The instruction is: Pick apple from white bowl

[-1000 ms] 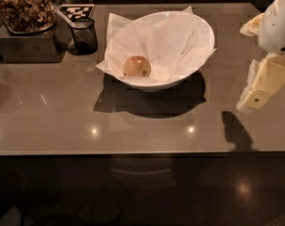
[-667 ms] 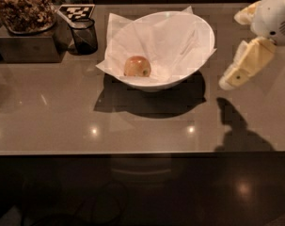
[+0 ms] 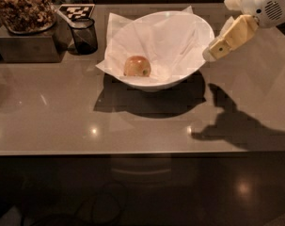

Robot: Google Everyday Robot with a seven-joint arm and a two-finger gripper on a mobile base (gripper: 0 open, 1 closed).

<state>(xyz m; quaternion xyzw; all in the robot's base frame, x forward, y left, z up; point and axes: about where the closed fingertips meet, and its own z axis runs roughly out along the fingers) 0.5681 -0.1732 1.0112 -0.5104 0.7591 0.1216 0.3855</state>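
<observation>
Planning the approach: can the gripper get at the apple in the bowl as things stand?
Probably yes. The gripper hangs by the right rim of the bowl, the apple lies uncovered on the paper left of centre, and nothing stands between them.

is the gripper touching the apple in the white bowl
No, the gripper hovers by the right rim of the white bowl, well apart from the apple lying inside toward the left.

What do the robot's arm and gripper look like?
The arm, at the top right, is a rounded white shell with a round patch of small holes. The gripper, beside the right rim of the bowl, is a cream, blocky piece with a small dark dot. No cables show.
</observation>
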